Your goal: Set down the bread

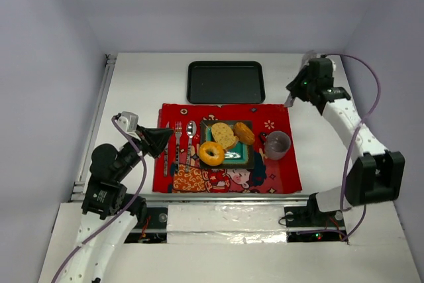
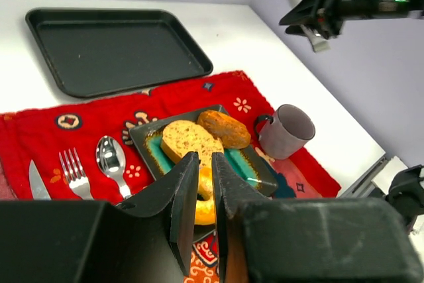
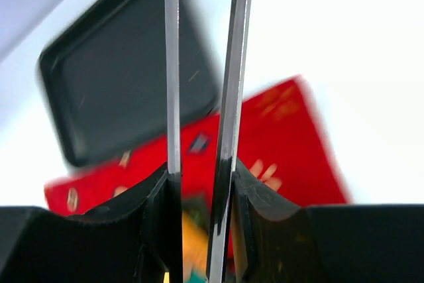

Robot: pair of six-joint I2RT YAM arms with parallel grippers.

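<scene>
The bread lies on a dark square plate [image 1: 250, 161] with a teal centre. The ring-shaped bagel [image 1: 212, 153] sits at its front left, and two oval toasted slices [image 1: 224, 134] [image 1: 244, 132] lie behind it. In the left wrist view the bagel [image 2: 205, 199] shows through the finger gap, with the slices [image 2: 189, 140] [image 2: 225, 128] beyond. My left gripper [image 1: 171, 138] [image 2: 205, 157] is shut and empty, hovering over the cutlery left of the plate. My right gripper [image 1: 295, 93] [image 3: 199, 170] is shut on metal tongs [image 3: 171, 64], raised at the back right, away from the plate.
A red patterned placemat [image 1: 281, 177] holds the plate, a knife [image 1: 166, 152], fork [image 1: 177, 138], spoon [image 1: 190, 132] and a grey mug [image 1: 277, 144]. A black tray [image 1: 226, 82] lies behind the mat. White walls close in the table.
</scene>
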